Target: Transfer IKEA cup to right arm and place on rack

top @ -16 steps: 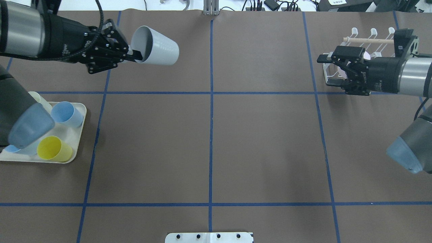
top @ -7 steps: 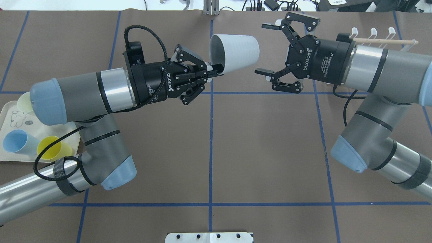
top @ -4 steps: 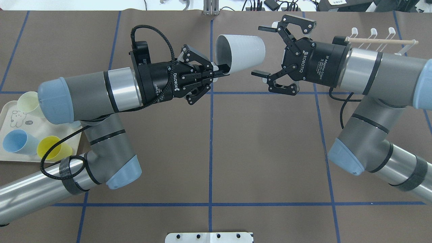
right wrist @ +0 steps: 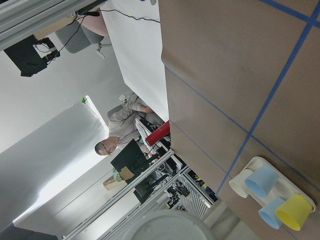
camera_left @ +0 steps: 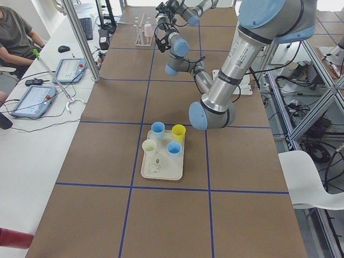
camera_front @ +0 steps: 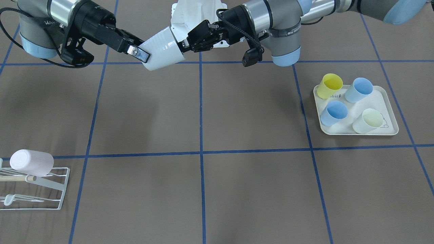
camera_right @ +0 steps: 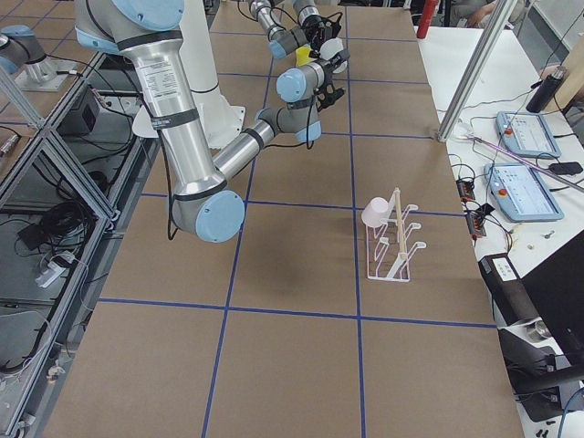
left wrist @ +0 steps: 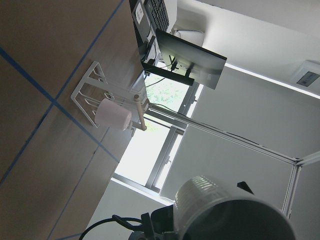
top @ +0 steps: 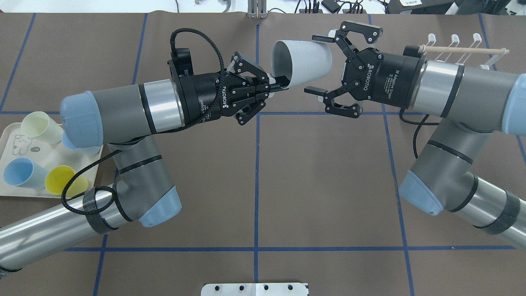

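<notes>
A white cup (top: 304, 61) hangs on its side above the table's far middle. My left gripper (top: 283, 82) is shut on the cup's rim, one finger inside the mouth. My right gripper (top: 315, 64) is open, its fingers (top: 313, 89) standing on either side of the cup's closed base, the lower one clear of it. In the front view the cup (camera_front: 162, 49) sits between both grippers. The white wire rack (top: 454, 41) with its wooden dowel stands at the far right, behind the right arm. It also shows in the front view (camera_front: 40, 193).
A pale pink cup (camera_front: 32, 162) sits on the rack. A cream rabbit-printed tray (top: 18, 144) at the left holds a yellow cup (camera_front: 329, 85), two blue cups and a pale green one. The left arm's elbow hangs over the tray's edge.
The left gripper has carried the cup rightward to the table's middle. The right gripper has come left from the rack, and its open fingers now bracket the cup's base.
</notes>
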### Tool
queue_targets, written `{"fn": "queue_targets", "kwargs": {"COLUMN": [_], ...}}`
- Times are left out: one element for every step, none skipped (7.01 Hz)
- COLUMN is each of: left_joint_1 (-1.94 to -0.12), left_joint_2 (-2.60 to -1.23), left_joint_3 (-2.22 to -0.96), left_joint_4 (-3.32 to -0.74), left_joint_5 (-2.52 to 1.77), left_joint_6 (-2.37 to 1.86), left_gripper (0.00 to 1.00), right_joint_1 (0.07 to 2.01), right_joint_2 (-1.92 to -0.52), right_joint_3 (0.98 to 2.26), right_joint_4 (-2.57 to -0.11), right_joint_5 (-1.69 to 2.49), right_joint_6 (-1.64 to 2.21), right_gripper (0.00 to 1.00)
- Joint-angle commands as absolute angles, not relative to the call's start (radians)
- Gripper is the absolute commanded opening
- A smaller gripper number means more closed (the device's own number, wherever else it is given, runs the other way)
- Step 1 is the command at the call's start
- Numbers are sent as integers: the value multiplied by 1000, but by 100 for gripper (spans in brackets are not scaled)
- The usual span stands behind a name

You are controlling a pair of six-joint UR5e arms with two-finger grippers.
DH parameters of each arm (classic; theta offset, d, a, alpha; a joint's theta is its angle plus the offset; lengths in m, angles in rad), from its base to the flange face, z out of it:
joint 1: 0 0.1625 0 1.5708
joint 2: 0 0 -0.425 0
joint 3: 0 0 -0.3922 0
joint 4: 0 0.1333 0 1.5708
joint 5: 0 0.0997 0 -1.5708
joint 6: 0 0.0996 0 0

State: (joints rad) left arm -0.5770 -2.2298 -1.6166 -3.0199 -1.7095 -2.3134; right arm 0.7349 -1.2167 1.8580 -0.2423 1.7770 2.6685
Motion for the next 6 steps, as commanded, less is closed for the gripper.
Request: {"fn": "queue_targets", "kwargs": {"left_joint_1": [-577, -577, -581, -584, -592, -597], "left_joint_2": [-2230, -2229, -2227, -2223, -2220, -2214], "left_joint_3": [-1612, -1614, -1621, -1621, -1623, -1611], "left_joint_4": [-3017, -3019, -3017, -3016, -3016, -3014], "left_joint_5": [-1713, -1718, -1718, -1718, -1718, -1717], "left_joint_6": [-2312, -2307, -2306, -2301, -2301, -2271], "left_gripper": [52, 81, 99, 99, 99, 99], "right_joint_1": [735, 735, 738, 747, 793, 834], "right_joint_2": [-1218, -1219, -1227, -1239, -1296, -1383], "right_joint_3": [1861, 1861, 1862, 1861, 1859, 1858], "right_joint_4": [-241, -242, -242, -242, -245, -258], "right_joint_5": [1778, 1776, 1778, 1779, 1804, 1834], "right_joint_6": [2671, 2671, 2665, 2642, 2549, 2322], "right_gripper": [0, 0, 0, 0, 0, 0]}}
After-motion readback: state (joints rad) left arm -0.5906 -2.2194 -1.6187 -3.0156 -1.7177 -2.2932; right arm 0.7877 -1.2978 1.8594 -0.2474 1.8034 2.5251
